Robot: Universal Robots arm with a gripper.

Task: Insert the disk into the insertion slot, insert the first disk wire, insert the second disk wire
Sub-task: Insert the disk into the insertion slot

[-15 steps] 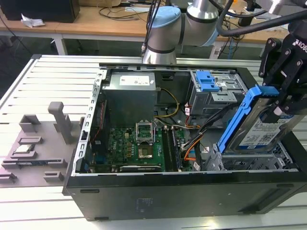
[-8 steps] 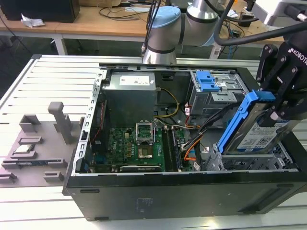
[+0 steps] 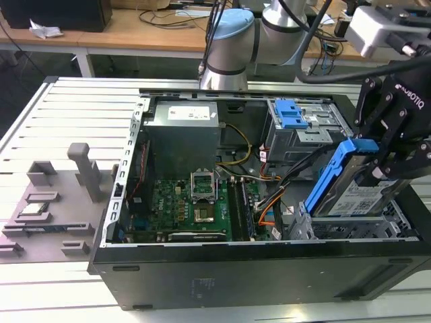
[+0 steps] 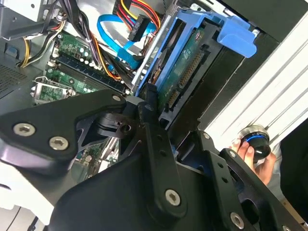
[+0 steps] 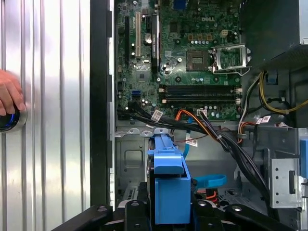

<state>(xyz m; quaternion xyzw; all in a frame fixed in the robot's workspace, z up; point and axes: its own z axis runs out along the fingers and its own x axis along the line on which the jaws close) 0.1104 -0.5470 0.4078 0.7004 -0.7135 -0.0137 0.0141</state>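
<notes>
While the slatted surface (image 3: 67, 108) carries the case (image 3: 236, 269) with its side off, step one isn't finished: the disk (image 3: 357, 195) is not seated. Slot (image 3: 357, 231) sits at the exterior view's right end of the case, next to the taller bay (image 3: 296, 128), with nothing seated in it. Disk hangs over it tilted, one end dipping toward the slot, the blue-tabbed end up; can't tell if the low edge touches the cage. Gripper (image 3: 380, 168) is clamped on the disk's raised end, on either side of the carrier (image 5: 168, 187) in the first wrist view. Disk's connectors (image 4: 185, 89) show bare in the second wrist view, nothing plugged in. Blue wire (image 4: 115, 33) and the red-yellow bundle (image 4: 139, 19) lie loose near the board, apart from those connectors. My read: insertion partway, both wires left to do. A hand (image 5: 8, 91) rests on a round knob (image 5: 9, 120) on the surface, outside the case.
</notes>
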